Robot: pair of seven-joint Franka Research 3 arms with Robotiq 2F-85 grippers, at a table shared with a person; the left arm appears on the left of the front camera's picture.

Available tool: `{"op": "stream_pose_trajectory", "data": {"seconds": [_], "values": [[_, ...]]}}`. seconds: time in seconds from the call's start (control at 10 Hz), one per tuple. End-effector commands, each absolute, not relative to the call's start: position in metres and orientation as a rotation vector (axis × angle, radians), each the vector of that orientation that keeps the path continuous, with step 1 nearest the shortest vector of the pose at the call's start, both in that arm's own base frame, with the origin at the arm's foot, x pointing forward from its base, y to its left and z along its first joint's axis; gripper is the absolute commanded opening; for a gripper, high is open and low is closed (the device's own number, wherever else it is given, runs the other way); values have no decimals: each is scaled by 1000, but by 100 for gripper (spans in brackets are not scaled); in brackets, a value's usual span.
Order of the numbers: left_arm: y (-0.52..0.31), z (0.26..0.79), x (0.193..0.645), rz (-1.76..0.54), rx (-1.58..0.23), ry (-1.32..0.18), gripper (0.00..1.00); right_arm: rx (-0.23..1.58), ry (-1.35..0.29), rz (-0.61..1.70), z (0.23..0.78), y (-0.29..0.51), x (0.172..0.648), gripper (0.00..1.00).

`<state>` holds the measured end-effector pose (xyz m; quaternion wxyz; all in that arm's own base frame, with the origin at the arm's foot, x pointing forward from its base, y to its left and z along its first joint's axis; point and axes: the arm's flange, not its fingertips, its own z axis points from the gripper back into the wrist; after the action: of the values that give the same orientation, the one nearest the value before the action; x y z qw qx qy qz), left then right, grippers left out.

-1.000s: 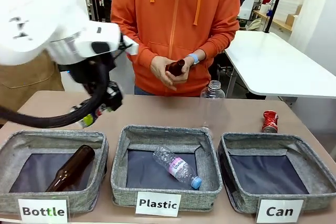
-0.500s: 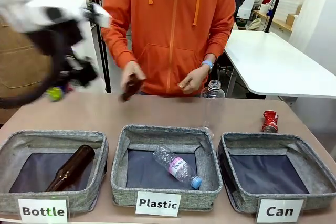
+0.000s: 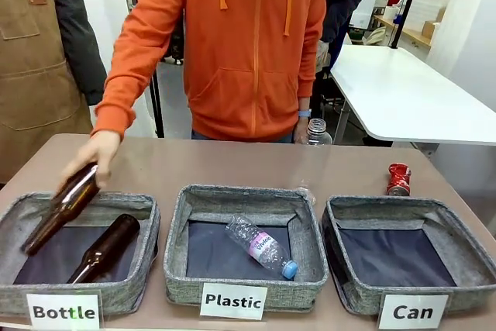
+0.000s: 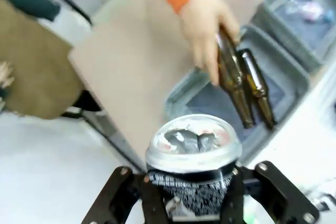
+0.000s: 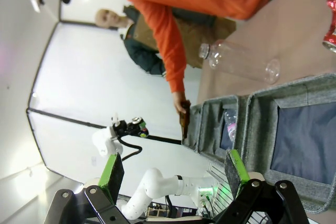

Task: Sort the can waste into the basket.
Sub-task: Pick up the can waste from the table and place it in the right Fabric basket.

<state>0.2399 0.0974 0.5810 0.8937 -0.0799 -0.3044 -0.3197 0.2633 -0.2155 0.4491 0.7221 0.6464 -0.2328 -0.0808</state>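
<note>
Brown table (image 3: 232, 164), front view: the red can (image 3: 398, 179) stands just behind the basket (image 3: 387, 208); left wrist view: the left gripper (image 4: 191, 195) clamps the black and silver can (image 4: 193, 153); right wrist view: the right gripper (image 5: 173, 177) is spread wide, empty.

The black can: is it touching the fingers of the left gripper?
Touching. The left wrist view shows the black can pressed between both fingers of the left gripper, with no gap.

We see three baskets in a row: Bottle basket (image 3: 124, 294) left, Plastic basket (image 3: 294, 294) middle, Can basket (image 3: 387, 207) right. A bottle (image 3: 105, 248) lies in the left one, a plastic bottle (image 3: 260, 244) in the middle. One can (image 3: 398, 179) sits just behind the Can basket; a second can (image 4: 191, 145) sits between the left gripper's (image 4: 191, 195) fingers.
</note>
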Motion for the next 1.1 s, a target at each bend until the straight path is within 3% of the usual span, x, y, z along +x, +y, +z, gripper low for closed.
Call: {"op": "stream_pose_trajectory", "data": {"seconds": [0.0,0.6,1.0], "values": [[135,567,214,-579,-221,-726,4,1430,-538,-154,451,-217,264,100],[172,548,194,-524,-375,-988,4,1430,-538,-154,451,-217,264,100],[153,548,209,-581,-393,-945,4,1430,-538,-154,451,-217,264,100]]}}
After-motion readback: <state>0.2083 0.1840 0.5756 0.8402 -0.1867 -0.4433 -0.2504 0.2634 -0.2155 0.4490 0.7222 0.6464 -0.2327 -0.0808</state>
